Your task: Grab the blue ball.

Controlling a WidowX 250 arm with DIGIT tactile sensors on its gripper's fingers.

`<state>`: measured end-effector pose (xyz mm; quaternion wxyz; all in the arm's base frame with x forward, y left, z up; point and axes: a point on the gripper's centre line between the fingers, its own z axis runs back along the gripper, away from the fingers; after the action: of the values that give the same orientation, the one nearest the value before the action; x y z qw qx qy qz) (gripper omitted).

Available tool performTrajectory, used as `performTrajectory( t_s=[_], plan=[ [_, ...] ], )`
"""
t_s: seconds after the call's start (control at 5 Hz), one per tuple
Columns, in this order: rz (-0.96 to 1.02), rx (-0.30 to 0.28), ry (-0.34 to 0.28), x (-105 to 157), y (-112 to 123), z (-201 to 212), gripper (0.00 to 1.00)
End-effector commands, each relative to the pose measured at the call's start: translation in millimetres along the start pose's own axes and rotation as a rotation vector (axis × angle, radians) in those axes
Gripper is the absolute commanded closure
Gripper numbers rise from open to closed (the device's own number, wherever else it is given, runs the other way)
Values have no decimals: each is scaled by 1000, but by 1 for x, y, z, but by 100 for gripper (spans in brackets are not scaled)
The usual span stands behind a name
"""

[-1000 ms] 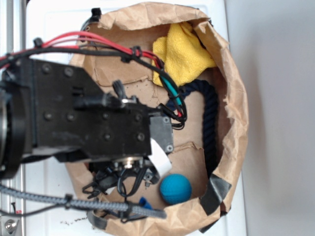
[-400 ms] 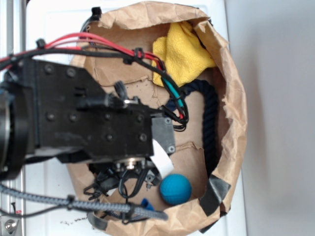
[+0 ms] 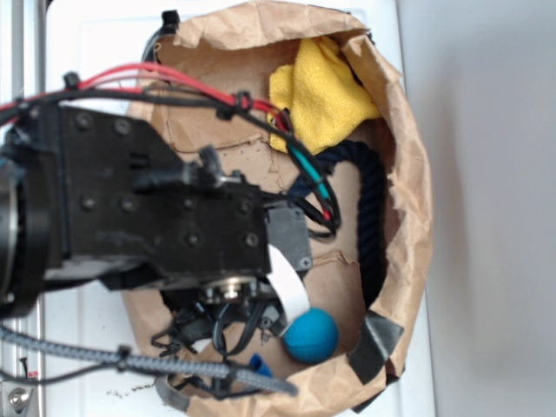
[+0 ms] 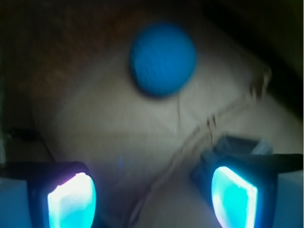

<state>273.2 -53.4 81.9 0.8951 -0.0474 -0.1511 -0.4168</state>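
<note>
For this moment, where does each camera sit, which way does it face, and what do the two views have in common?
Exterior: overhead, looking down into a brown paper bag holding a yellow cloth, navy rope and the blue ball; the black arm fills the left.
Wrist: on the gripper, facing the bag floor; both blue fingertips show, spread apart, with the blue ball ahead.
Shared: the ball and the paper floor.

Paper bag [image 3: 415,174], lying open on the table [image 3: 95,35]: cloth [image 3: 323,91] in its upper part; rope [image 3: 369,217] along the right wall below the cloth; ball [image 3: 310,335] at the bottom, left of the rope's end. Arm [image 3: 148,208] overhangs the left half. Gripper [image 4: 152,197] spread, ball [image 4: 163,58] ahead, clear of both fingers.
</note>
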Motion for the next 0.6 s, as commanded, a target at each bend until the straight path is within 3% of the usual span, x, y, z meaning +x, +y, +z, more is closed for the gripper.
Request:
performTrajectory(
  t_s=[0.0, 0.2, 0.4],
  plan=[
    [-70, 79, -198, 27, 10, 5, 0],
    [-83, 102, -174, 34, 16, -6, 0],
    [-109, 90, -155, 39, 15, -13, 0]
  ],
)
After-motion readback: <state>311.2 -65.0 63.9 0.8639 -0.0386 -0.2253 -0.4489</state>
